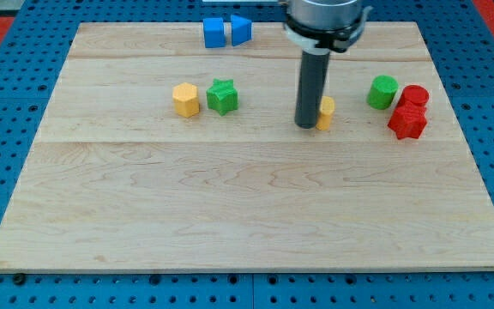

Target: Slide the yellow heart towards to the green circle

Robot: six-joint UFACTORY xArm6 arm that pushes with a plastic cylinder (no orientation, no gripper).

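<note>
The yellow heart lies at the upper middle-right of the wooden board, only its left edge hidden behind my rod. My tip rests on the board, touching or just at the heart's left side. The green circle lies to the right of the heart and a little nearer the view's top, with a gap of bare wood between them.
A red circle and a red star sit just right of the green circle. A yellow hexagon and green star lie at the left. Two blue blocks sit at the board's top edge.
</note>
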